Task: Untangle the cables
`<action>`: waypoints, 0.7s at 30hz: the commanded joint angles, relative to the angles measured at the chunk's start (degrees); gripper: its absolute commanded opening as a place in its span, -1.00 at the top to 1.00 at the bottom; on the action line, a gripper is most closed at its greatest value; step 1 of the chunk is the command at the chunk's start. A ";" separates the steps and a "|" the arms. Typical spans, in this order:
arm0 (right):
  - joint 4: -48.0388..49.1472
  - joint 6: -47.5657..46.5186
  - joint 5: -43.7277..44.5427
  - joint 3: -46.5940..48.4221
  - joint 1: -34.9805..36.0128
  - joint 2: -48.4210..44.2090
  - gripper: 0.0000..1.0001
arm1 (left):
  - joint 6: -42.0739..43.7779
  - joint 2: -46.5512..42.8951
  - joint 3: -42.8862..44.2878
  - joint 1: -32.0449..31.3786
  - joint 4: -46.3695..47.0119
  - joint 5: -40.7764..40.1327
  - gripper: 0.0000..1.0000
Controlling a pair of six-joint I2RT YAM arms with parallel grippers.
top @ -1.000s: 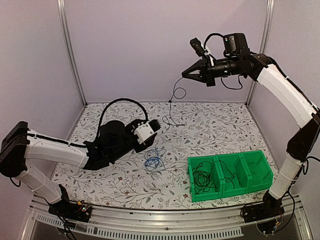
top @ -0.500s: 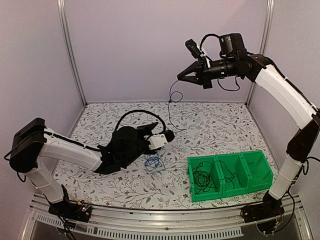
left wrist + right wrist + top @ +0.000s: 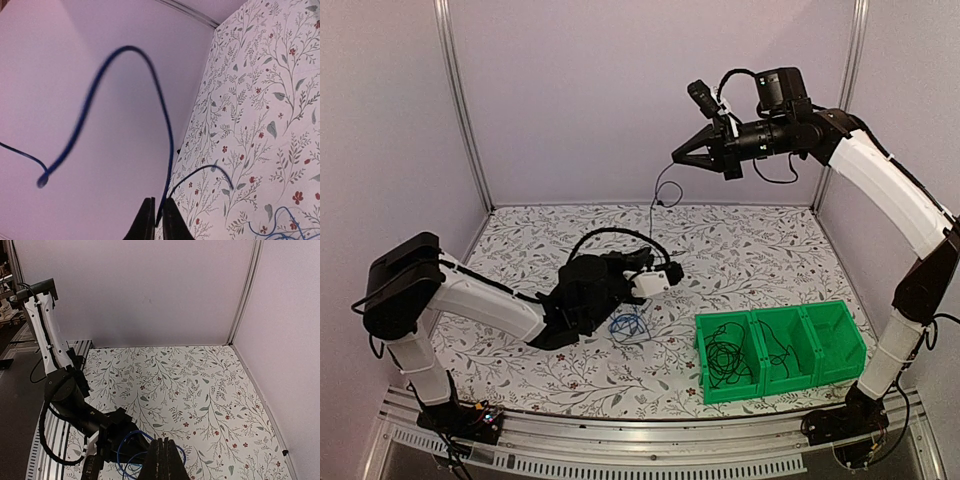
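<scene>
A thin dark cable (image 3: 653,215) hangs from my right gripper (image 3: 676,156), which is shut on its top end high over the table's back. The cable's lower part runs into my left gripper (image 3: 674,272), low above the table. In the left wrist view the jaws (image 3: 157,202) stand nearly together with that cable (image 3: 165,115) pinched between them, and it arcs up and away. A bright blue cable (image 3: 628,324) lies coiled on the table just in front of the left gripper. The right wrist view shows the closed right gripper (image 3: 165,442) above the blue loops (image 3: 131,440).
A green three-compartment bin (image 3: 832,309) stands at the front right. Black cables (image 3: 725,360) lie in its left compartment, and another (image 3: 776,350) in the middle one. Purple walls enclose the table on the left, back and right. Thick black hoses loop off both arms.
My left arm has reached right to the hanging cable and its jaws have closed on it. The right gripper has drifted slightly left, still holding the cable up.
</scene>
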 commanded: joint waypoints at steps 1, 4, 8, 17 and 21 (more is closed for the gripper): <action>-0.78 -0.96 2.73 2.82 0.37 -0.88 1.00 | -1.11 2.65 0.57 -0.27 1.88 -0.71 1.00; -0.89 -4.16 7.51 7.73 -0.55 -1.69 1.00 | -6.47 3.51 -0.79 -0.25 -1.66 -0.34 1.00; -0.96 -4.10 7.59 17.47 -5.29 -0.98 1.00 | -15.50 2.79 -3.72 -0.56 -6.04 1.25 1.00; 1.75 -0.95 8.82 22.10 -11.84 -1.35 1.00 | -25.49 2.75 -6.51 -1.06 -10.44 2.60 1.00; 2.46 -0.57 11.03 22.90 -13.23 -2.22 1.00 | -27.71 4.22 -4.03 -1.07 -15.00 3.78 1.00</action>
